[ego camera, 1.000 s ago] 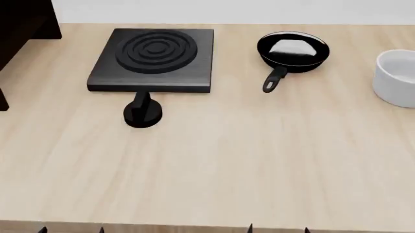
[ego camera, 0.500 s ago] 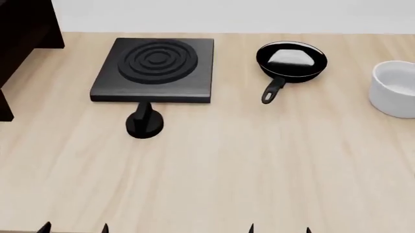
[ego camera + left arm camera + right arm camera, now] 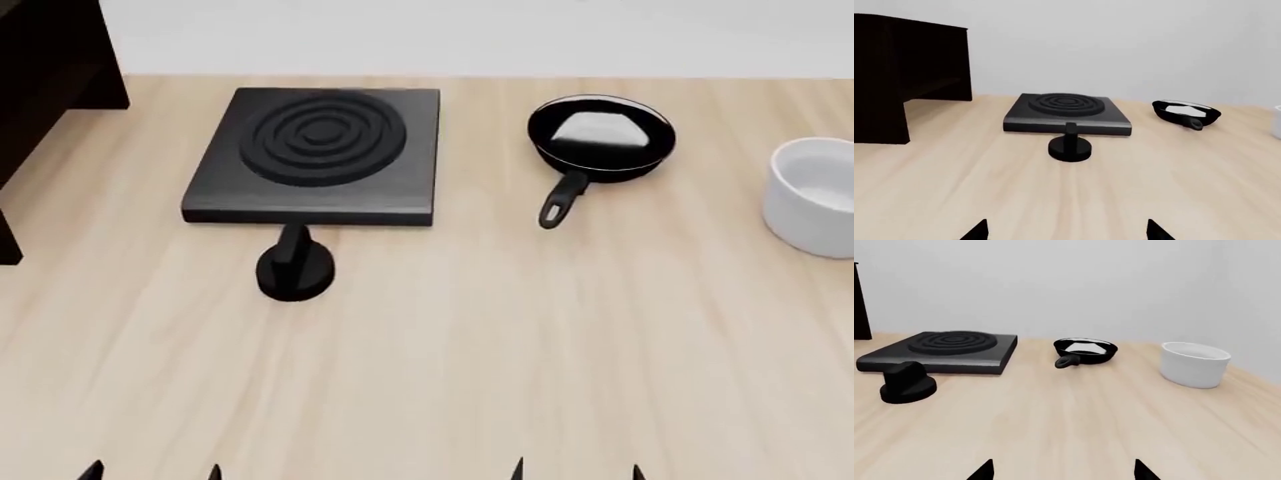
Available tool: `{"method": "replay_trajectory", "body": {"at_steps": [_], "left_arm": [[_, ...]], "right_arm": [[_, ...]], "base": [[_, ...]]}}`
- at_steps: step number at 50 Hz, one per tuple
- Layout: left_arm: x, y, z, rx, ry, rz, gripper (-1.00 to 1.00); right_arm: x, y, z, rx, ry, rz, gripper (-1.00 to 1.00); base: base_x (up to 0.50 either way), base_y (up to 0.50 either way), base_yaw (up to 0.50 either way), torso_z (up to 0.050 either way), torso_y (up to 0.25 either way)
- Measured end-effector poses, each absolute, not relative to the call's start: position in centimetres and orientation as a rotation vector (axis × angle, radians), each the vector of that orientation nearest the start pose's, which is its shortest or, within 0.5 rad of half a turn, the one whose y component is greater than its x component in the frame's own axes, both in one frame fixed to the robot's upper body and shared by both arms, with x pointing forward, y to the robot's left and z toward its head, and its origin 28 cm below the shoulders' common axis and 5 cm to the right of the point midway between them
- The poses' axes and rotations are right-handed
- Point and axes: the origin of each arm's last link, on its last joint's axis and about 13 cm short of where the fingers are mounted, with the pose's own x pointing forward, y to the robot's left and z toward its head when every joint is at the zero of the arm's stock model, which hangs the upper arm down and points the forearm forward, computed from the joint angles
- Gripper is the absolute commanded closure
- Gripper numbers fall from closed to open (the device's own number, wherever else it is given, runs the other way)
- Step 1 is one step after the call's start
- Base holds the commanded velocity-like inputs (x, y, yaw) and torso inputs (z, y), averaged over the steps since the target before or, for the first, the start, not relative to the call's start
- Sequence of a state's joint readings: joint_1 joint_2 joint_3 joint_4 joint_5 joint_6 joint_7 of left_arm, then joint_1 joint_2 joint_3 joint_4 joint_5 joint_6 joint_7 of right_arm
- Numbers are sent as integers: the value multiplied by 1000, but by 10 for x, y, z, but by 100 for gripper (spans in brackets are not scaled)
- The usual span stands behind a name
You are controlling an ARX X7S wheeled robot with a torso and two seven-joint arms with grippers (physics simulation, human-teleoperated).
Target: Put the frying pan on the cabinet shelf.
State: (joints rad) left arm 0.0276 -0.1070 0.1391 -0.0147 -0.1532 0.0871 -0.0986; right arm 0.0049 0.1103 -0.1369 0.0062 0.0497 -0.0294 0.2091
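Frying pan [image 3: 601, 134] handle eyelet, head view only

Simulated kitchen counter, probably, hotplate [image 3: 318, 152], frying pan [image 3: 599, 135], white bowl [image 3: 814, 195], dark cabinet [image 3: 901, 75]

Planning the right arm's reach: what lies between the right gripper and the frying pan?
Only bare wooden tabletop: the right wrist view shows nothing between the right gripper and the frying pan.

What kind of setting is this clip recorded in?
Likely a simulated kitchen worktop: a frying pan, a white bowl and a square black ringed plate sit on a pale wooden counter beside a dark cabinet.
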Motion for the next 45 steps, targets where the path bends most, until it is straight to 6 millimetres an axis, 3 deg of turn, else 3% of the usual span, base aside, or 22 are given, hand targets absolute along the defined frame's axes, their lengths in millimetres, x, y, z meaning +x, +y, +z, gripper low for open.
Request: {"method": "replay_trajectory", "body": {"at_steps": [3,45], "left_arm": [[202,202,9,-55,-24,-34,-100],[186,206,3,-66,-23,-30,-100]], "right_arm": [[210,-96,13,-60,-25,-72,-100],[210,-97,13,-82,-28,-58,-100]], "base": [[310,0,0,50,0],[421,0,0,0,0]]}}
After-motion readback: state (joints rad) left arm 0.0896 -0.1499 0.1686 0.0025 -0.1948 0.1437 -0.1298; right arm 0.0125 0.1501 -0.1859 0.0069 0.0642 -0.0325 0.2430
